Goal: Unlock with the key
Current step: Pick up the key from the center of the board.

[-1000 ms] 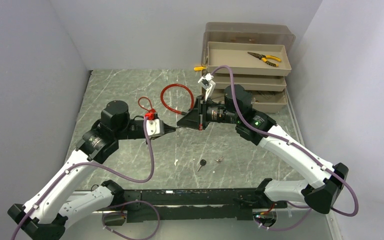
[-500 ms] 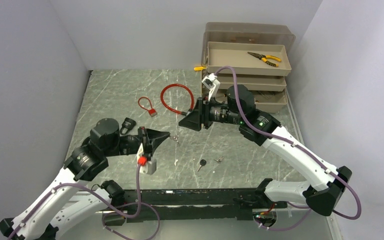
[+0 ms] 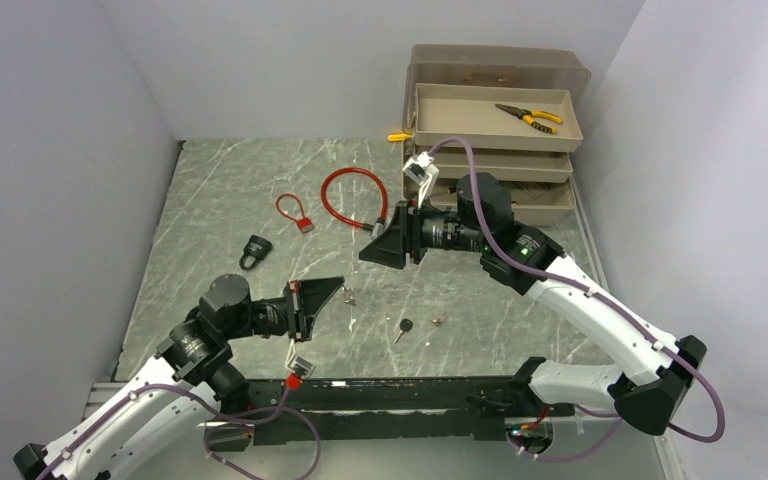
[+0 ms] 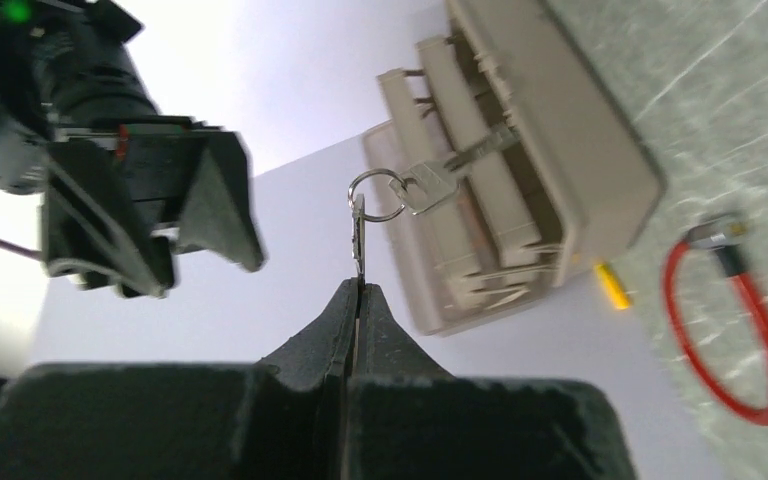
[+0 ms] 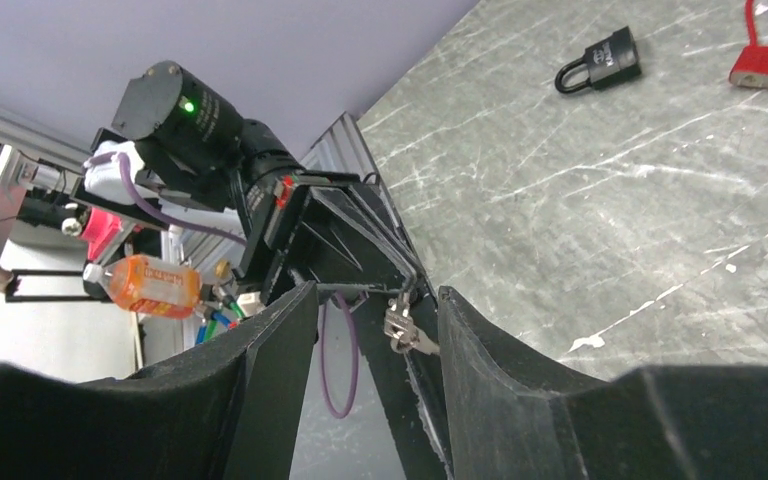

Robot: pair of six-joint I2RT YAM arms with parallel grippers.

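- Top external view first: the left gripper (image 3: 336, 289) is low at the near side of the table (image 3: 220, 180), its tips pointing right.
- Its jaws are pressed together on a key bunch (image 3: 348, 296), which pokes out just past the tips.
- Left wrist view backs that up: the fingers (image 4: 325, 320) meet flat on one silver key (image 4: 359, 228), with a ring (image 4: 375, 195) above it and a second key (image 4: 442, 180) swinging off the ring to the right.
- Now the right gripper (image 3: 365, 252): it sits farther back and a little right of the left one, nose aimed left and down toward it.
- Its jaws stand apart with nothing between them, and there is a clear gap between it and the keys.
- Right wrist view: the two fingers (image 5: 260, 380) frame the left gripper and its dangling keys in the space beyond, without touching.
- Over to the black padlock (image 3: 254, 250): it lies flat on the table, left of and farther back than the left gripper, well apart from both arms.
- A red padlock (image 3: 305, 224) with a thin red shackle lies farther back still, and a red cable loop (image 3: 345, 195) lies just right of it.
- Loose on the near table between the arms are a black-headed key (image 3: 403, 327) and a small silver key (image 3: 440, 320).
- Far right: a tray stack (image 3: 560, 165), with pliers (image 3: 528, 117) in the top tray.
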